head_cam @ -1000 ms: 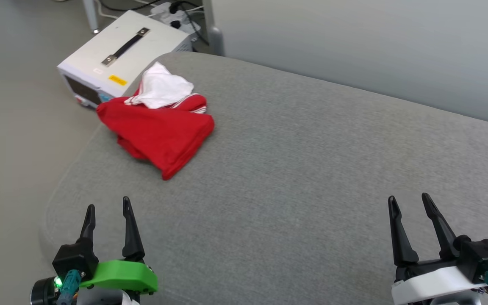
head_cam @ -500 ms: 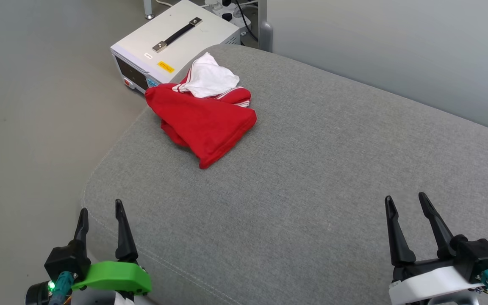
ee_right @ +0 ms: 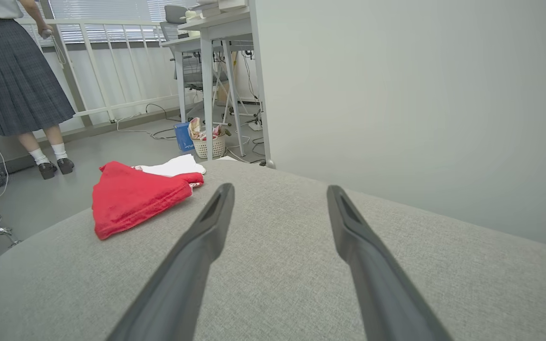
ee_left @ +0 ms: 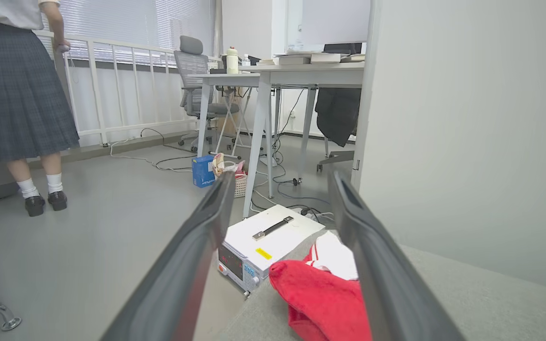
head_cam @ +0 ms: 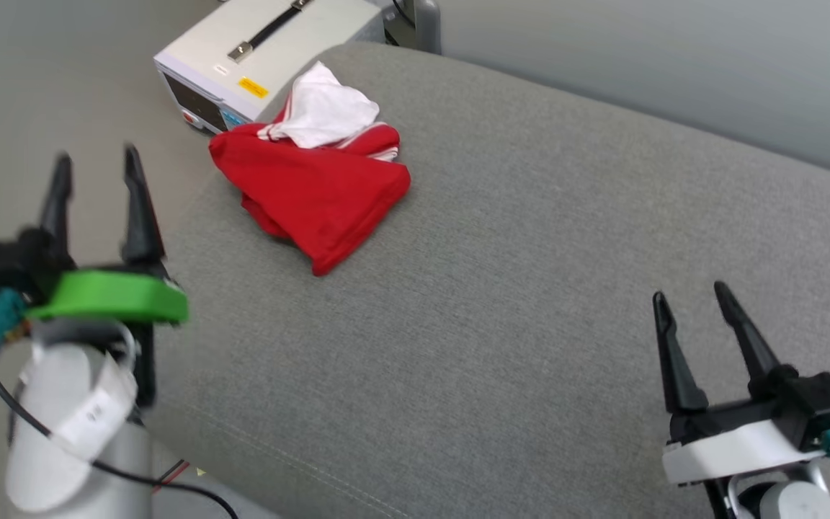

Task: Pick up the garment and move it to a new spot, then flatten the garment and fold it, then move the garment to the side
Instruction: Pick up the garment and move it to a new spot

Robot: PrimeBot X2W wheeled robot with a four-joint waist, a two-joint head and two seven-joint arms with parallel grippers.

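The garment [head_cam: 314, 180] lies crumpled at the far left corner of the grey cushioned surface [head_cam: 516, 303], red with a white sleeve on top; its print is hidden. It also shows as the garment [ee_left: 320, 293] in the left wrist view and the garment [ee_right: 135, 194] in the right wrist view. My left gripper [head_cam: 95, 162] hangs open over the surface's left edge, short of the garment and to its left. My right gripper [head_cam: 689, 295] stands open at the lower right, far from the garment. Nothing is between either pair of fingers.
A white equipment box [head_cam: 264, 50] with a black handle sits on the floor just behind the garment. A person [ee_left: 17, 94] stands by a railing further off. Desks [ee_left: 277, 76], a chair and cables fill the room behind; a pale wall [ee_right: 420, 94] borders the surface.
My left gripper has risen and come forward toward the garment's left side. The head camera has shifted, so the whole scene sits differently. The right gripper has barely moved; the garment lies as before.
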